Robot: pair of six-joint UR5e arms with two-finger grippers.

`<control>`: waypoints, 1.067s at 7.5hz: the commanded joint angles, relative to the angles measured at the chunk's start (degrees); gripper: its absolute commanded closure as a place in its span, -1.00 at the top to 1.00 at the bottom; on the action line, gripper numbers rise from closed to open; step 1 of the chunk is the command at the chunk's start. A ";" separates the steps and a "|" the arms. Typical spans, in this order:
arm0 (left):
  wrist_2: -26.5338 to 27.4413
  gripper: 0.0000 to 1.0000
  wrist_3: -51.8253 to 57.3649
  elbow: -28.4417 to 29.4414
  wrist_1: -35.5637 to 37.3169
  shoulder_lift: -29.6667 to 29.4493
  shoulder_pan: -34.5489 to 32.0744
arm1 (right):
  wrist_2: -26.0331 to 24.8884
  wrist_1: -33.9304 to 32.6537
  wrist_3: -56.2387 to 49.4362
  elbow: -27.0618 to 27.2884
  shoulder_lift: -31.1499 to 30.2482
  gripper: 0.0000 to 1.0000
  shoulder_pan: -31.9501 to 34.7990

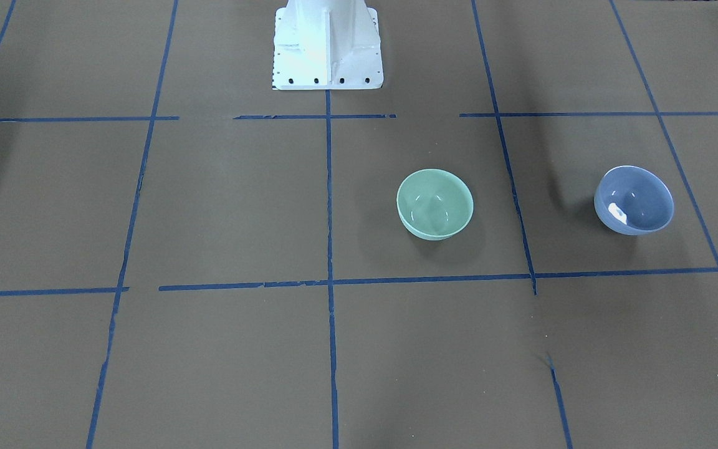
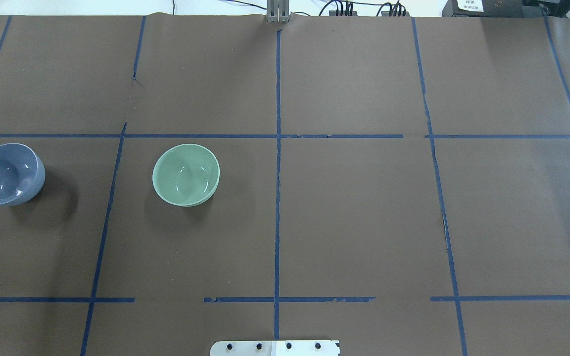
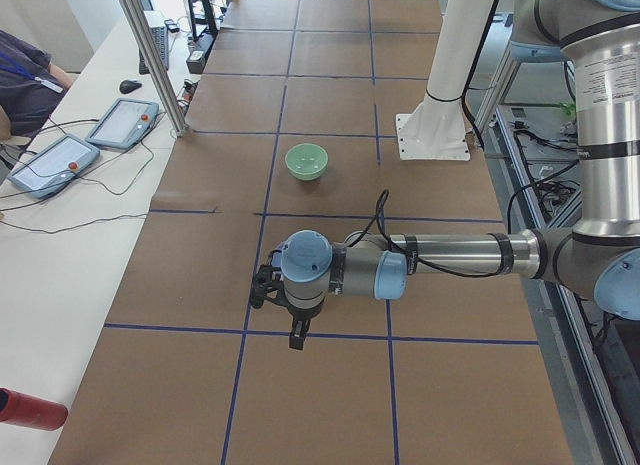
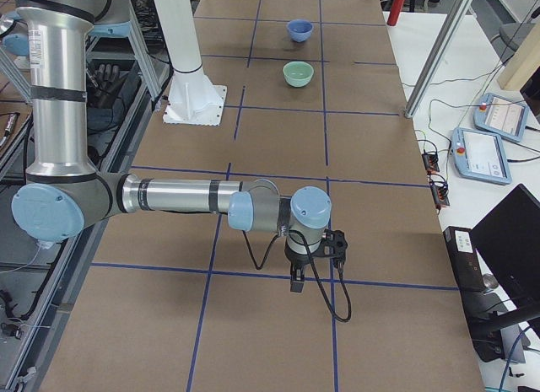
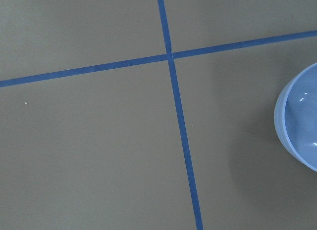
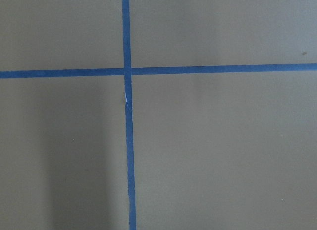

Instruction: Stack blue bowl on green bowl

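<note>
The blue bowl (image 1: 634, 199) sits upright on the brown table near its end on my left side; it also shows in the overhead view (image 2: 7, 173), the exterior right view (image 4: 299, 29) and at the right edge of the left wrist view (image 5: 299, 116). The green bowl (image 1: 435, 204) stands upright and apart from it, nearer the middle (image 2: 186, 174) (image 3: 306, 162) (image 4: 297, 73). Both bowls are empty. My left gripper (image 3: 296, 337) hangs above the table near the blue bowl, which its wrist hides in that view. My right gripper (image 4: 295, 282) hovers far from both bowls. I cannot tell whether either is open or shut.
The white post stands at the table's robot-side edge. Blue tape lines (image 2: 277, 173) grid the brown table. Teach pendants (image 3: 55, 160) and cables lie on the side bench, with a metal post (image 3: 150, 55) at the table's far edge.
</note>
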 commanded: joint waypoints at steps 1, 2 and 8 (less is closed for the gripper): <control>-0.21 1.00 -0.23 0.44 -0.11 -0.69 0.04 | 0.00 0.00 0.07 0.00 0.08 1.00 -0.01; -0.30 1.00 -0.49 0.62 -0.03 -1.13 0.13 | 0.00 0.00 0.07 0.00 0.00 1.00 -0.01; 0.57 1.00 -14.59 1.58 -7.01 -5.18 7.75 | 0.00 0.00 -0.01 0.00 0.00 1.00 -0.01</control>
